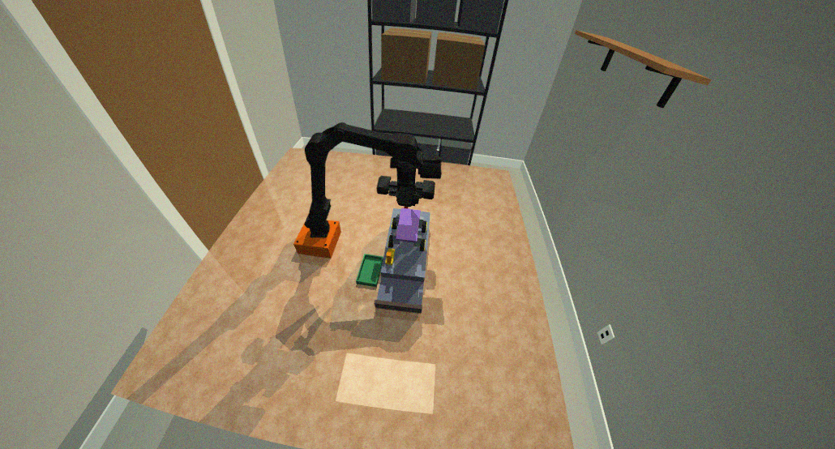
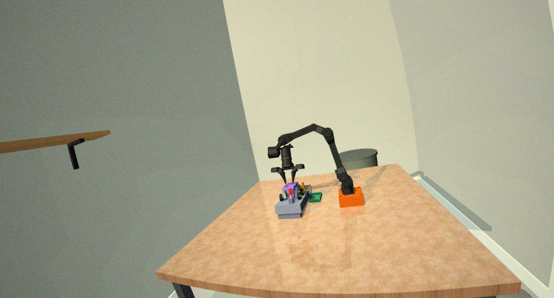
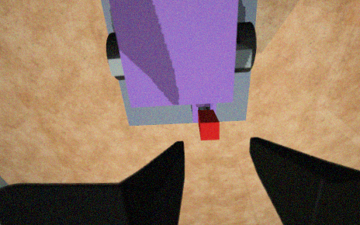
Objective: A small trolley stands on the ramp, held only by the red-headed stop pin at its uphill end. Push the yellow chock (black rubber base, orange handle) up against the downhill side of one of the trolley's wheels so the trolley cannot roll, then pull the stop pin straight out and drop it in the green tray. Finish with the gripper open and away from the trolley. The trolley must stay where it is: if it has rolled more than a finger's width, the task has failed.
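The purple trolley (image 1: 408, 225) (image 2: 290, 185) (image 3: 198, 50) stands on the grey-blue ramp (image 1: 403, 266) (image 2: 288, 208) (image 3: 159, 115). The red-headed stop pin (image 2: 290, 193) (image 3: 209, 131) stands upright at its uphill end. The yellow chock (image 1: 389, 257) (image 2: 303, 186) with its orange handle is on the ramp just downhill of the trolley's tray-side wheel; whether it touches the wheel I cannot tell. My gripper (image 2: 289, 182) (image 3: 216, 147) is partly open and empty, pointing down above the uphill end, its fingers either side of the pin head in the wrist view. The green tray (image 1: 368, 271) (image 2: 315, 197) is empty.
The orange arm base (image 1: 315, 245) (image 2: 351, 199) stands on the table to the tray's side of the ramp. The tray lies close beside the ramp's lower part. A dark shelf rack (image 1: 429, 85) stands beyond the table, and a wooden wall shelf (image 1: 642, 56) (image 2: 54, 139) hangs on the grey wall.
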Motion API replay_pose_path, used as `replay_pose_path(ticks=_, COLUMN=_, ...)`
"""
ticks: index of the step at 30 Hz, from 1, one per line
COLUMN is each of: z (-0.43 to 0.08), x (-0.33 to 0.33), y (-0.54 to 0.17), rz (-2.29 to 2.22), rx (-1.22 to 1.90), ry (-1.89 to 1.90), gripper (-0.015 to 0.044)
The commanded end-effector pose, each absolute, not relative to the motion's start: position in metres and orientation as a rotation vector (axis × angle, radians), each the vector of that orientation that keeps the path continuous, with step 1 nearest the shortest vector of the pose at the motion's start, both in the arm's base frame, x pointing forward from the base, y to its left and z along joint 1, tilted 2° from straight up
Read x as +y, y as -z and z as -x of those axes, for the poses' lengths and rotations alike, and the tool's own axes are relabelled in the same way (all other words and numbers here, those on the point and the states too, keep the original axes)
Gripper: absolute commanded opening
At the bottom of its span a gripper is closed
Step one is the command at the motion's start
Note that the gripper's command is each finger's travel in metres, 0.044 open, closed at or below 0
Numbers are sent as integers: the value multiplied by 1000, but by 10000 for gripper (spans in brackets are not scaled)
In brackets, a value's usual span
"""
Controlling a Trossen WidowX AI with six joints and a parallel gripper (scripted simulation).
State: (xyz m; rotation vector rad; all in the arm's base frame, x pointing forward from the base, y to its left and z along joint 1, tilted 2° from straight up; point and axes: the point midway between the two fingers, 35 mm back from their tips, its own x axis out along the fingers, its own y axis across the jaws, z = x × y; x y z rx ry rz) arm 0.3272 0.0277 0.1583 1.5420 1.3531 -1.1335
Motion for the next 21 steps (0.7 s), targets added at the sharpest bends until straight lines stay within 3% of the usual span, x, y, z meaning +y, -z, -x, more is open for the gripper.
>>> replay_pose_path(ticks=1, z=-328, x=30, y=-158, rz=-1553, rx=1352, ry=1137, gripper=190)
replay_pose_path(ticks=21, z=-329, x=39, y=-131, rz=-1553, rx=1352, ry=1137, gripper=190)
